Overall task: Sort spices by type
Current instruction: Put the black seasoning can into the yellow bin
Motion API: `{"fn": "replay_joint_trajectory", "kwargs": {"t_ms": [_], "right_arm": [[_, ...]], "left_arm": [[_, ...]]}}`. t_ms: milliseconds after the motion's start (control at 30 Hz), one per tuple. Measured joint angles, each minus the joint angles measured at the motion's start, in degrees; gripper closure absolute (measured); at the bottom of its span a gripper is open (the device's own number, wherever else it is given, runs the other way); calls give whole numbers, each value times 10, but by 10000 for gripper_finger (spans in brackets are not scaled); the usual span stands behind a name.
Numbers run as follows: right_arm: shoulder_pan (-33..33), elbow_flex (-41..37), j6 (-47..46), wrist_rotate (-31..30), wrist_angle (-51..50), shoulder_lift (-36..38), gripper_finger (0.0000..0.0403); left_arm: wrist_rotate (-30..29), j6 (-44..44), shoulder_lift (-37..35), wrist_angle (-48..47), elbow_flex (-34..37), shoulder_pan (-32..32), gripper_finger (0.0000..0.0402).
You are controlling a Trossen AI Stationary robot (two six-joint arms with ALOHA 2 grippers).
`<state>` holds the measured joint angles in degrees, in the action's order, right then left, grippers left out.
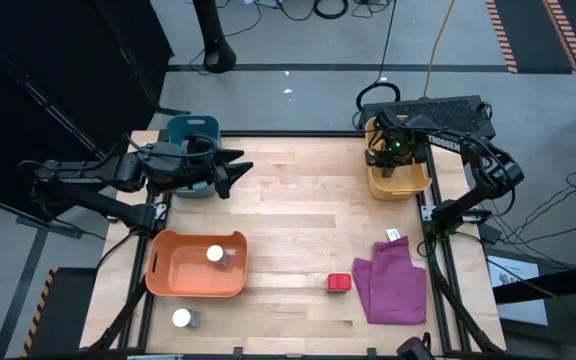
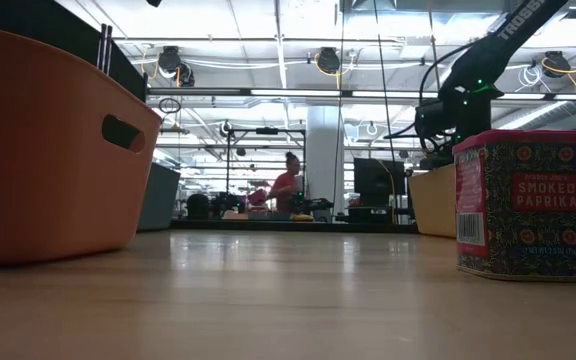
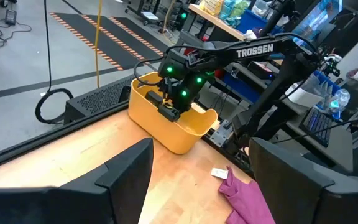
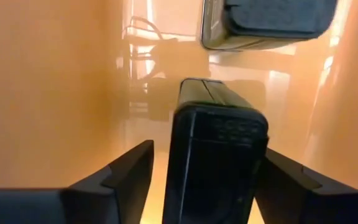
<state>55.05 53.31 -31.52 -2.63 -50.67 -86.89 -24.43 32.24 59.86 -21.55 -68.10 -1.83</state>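
Right pincer (image 1: 396,152) is down inside the yellow bin (image 1: 377,185) at the far right of the table (image 1: 298,210). In the right wrist view a dark grey spice box (image 4: 215,155) stands between its fingers (image 4: 126,171), long axis running away from the camera toward the bin floor. The fingers flank it with a gap on the one side that shows, so I cannot tell whether it is gripped. A second dark grey spice box (image 4: 267,22) lies on the bin floor just beyond it, long axis crosswise.

Left pincer (image 1: 230,168) hangs over the far left of the table, just beside the teal bin (image 1: 190,128), fingers (image 3: 120,168) spread wide with nothing between them, pointing across toward the yellow bin.

Orange bin (image 1: 168,270) sits near left. One clear jar with a white lid (image 1: 215,255) stands inside it, upright, lid up. A second white-lidded jar (image 1: 182,319) stands on the table just outside the bin's near edge, also upright.

Red smoked paprika tin (image 1: 339,283) stands upright on the table near centre-right, label facing the low camera, just left of the purple cloth (image 1: 393,280). A small white tag (image 1: 393,236) lies at the cloth's far edge.

A person (image 2: 288,185) in red sits at a desk in the room behind.
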Motion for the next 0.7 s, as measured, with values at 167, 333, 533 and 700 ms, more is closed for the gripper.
{"fn": "replay_joint_trajectory", "kwargs": {"t_ms": [167, 333, 533, 700], "right_arm": [[0, 0, 4, -1, 0, 1, 160], [1, 0, 7, -2, -7, 1, 171], [1, 1, 9, -3, -14, 1, 177], [1, 1, 6, -7, -21, 2, 177]], "left_arm": [[0, 0, 0, 0, 0, 0, 133], [0, 0, 0, 0, 0, 0, 133], [0, -1, 0, 0, 0, 0, 133], [0, -1, 0, 0, 0, 0, 133]]}}
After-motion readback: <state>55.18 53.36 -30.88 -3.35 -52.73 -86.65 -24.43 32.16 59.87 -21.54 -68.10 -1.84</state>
